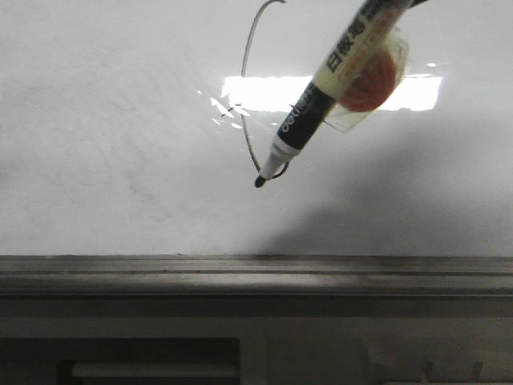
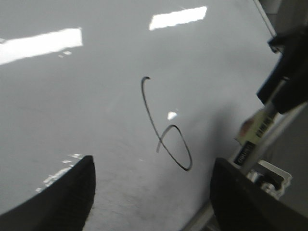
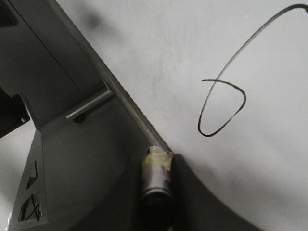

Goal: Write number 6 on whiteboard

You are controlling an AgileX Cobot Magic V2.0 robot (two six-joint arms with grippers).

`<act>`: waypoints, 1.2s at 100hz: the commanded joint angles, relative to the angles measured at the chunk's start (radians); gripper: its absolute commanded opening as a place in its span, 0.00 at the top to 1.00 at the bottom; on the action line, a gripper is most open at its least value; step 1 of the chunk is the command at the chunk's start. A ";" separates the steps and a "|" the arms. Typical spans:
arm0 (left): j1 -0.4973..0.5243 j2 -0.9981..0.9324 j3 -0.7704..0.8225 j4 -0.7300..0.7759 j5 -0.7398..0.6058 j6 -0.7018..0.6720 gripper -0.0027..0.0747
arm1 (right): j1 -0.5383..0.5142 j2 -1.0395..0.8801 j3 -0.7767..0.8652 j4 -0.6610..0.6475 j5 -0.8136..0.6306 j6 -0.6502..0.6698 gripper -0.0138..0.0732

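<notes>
The number 6 (image 1: 250, 148) is a thin dark line on the whiteboard (image 1: 112, 160). It also shows in the left wrist view (image 2: 188, 168) and the right wrist view (image 3: 207, 135), with a slim closed loop. My right gripper (image 3: 156, 204) is shut on a black and yellow marker (image 1: 333, 80) with orange tape. In the front view the marker's tip (image 1: 260, 182) lines up with the loop's bottom. In the left wrist view the marker (image 2: 254, 138) stands to the side of the 6, apart from the line. My left gripper (image 2: 154, 192) is open and empty above the board.
A bright rectangular glare (image 1: 264, 92) lies on the board beside the 6. A grey ledge (image 1: 256, 273) runs along the board's near edge and also shows in the right wrist view (image 3: 125, 103). The marker's shadow (image 1: 337, 228) falls near the ledge.
</notes>
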 commanded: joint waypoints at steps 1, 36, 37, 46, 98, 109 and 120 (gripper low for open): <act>-0.002 0.041 -0.036 -0.026 0.064 0.011 0.37 | -0.008 -0.012 -0.053 0.034 -0.024 -0.011 0.90; -0.138 0.235 -0.143 -0.046 0.104 0.060 0.40 | -0.004 0.094 -0.194 0.081 0.076 -0.011 0.90; -0.148 0.244 -0.145 -0.046 0.099 0.063 0.40 | -0.004 0.096 -0.196 0.086 0.076 -0.011 0.90; -0.207 0.296 -0.169 -0.042 0.072 0.082 0.41 | -0.004 0.120 -0.230 0.104 0.096 -0.011 0.90; -0.351 0.470 -0.229 -0.027 -0.074 0.112 0.48 | -0.004 0.138 -0.255 0.116 0.154 -0.023 0.90; -0.351 0.478 -0.229 -0.027 -0.076 0.119 0.52 | -0.004 0.138 -0.255 0.136 0.154 -0.036 0.90; -0.351 0.491 -0.231 -0.027 -0.076 0.123 0.54 | -0.004 0.138 -0.255 0.138 0.150 -0.038 0.90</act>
